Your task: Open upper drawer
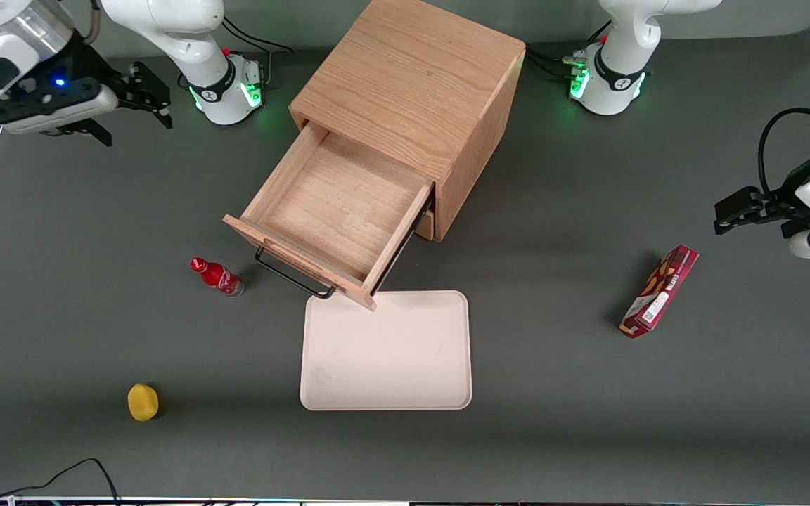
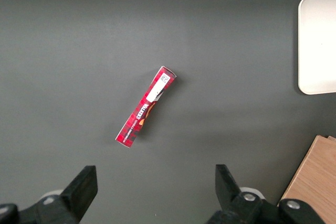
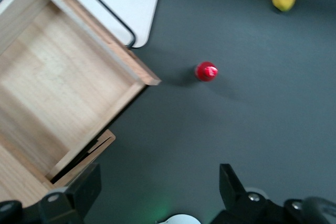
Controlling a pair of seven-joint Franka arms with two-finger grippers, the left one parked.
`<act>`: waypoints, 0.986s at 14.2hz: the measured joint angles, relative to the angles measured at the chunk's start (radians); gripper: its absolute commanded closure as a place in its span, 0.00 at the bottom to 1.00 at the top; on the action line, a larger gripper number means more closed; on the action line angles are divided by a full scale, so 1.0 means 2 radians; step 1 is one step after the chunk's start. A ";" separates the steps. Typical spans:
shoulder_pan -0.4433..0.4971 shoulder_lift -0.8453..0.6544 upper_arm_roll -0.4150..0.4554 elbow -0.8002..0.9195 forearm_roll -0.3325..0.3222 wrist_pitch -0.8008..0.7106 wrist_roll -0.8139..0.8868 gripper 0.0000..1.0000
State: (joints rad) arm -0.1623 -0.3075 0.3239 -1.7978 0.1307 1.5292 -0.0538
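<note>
The upper drawer [image 1: 335, 204] of the light oak cabinet [image 1: 412, 84] stands pulled far out, and its inside is bare wood. Its long black bar handle [image 1: 292, 276] hangs on the drawer front, just above the tray's edge. The drawer also shows in the right wrist view [image 3: 63, 82] with its handle [image 3: 105, 11]. The lower drawer is mostly hidden under it. My right gripper [image 1: 141, 95] is open and empty, raised high, well off the drawer toward the working arm's end of the table. Its fingers [image 3: 86, 184] stand wide apart.
A cream tray [image 1: 386, 351] lies on the grey table in front of the drawer. A small red bottle [image 1: 216, 276] stands beside the drawer front. A yellow fruit [image 1: 143, 402] lies nearer the camera. A red snack box [image 1: 660, 290] lies toward the parked arm's end.
</note>
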 measured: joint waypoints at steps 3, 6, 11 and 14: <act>-0.033 0.003 -0.003 0.003 0.003 0.000 0.000 0.00; -0.040 0.038 -0.003 0.028 0.005 0.003 0.000 0.00; -0.014 0.094 -0.030 0.074 -0.001 0.002 0.000 0.00; 0.086 0.103 -0.112 0.077 -0.025 0.002 0.002 0.00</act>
State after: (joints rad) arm 0.0097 -0.1006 0.0990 -1.6431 0.0814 1.5337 -0.0493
